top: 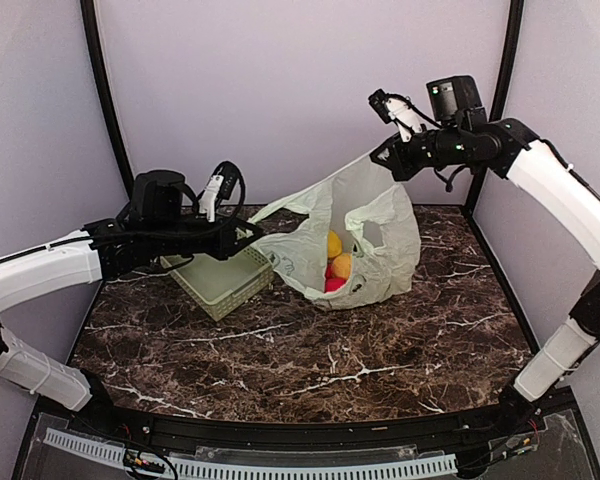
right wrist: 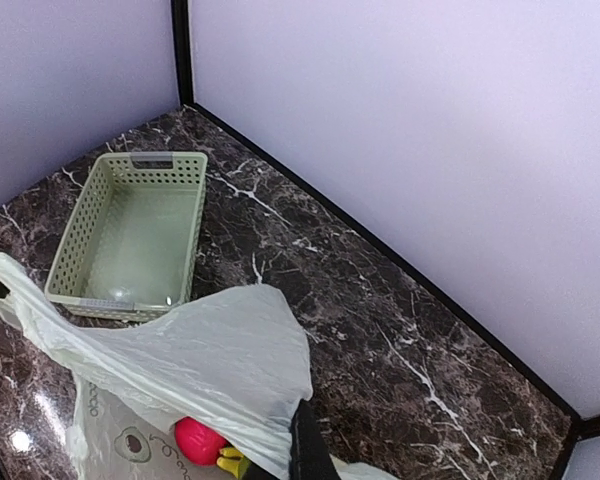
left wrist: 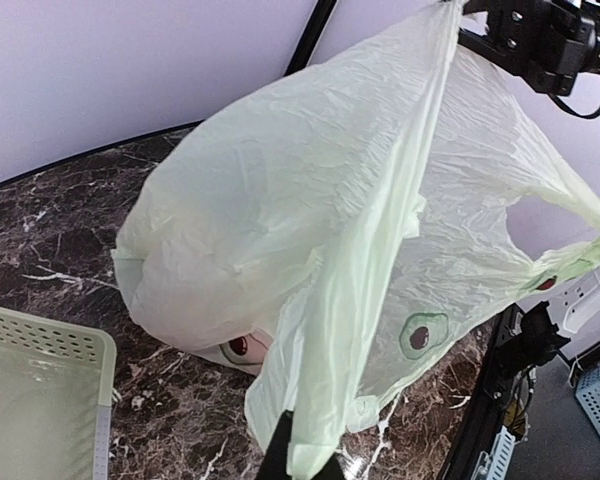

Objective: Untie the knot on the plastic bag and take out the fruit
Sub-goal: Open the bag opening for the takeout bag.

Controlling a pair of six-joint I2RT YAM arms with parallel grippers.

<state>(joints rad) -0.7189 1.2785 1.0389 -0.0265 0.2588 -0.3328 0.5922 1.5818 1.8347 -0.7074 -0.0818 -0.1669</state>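
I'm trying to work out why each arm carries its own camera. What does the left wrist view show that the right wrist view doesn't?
Only the left wrist view: the broad outer side of the plastic bag, stretched up to the right hand, which pinches its top corner. Only the right wrist view: the fruit inside the bag, pink-red and yellow, plus the whole basket. Both: the pale green bag, at least a corner of the basket, and the dark marble table.

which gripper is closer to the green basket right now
left. the left gripper hangs just over the basket's far right corner, pinching the plastic bag. the right gripper is raised beyond the bag, holding its top.
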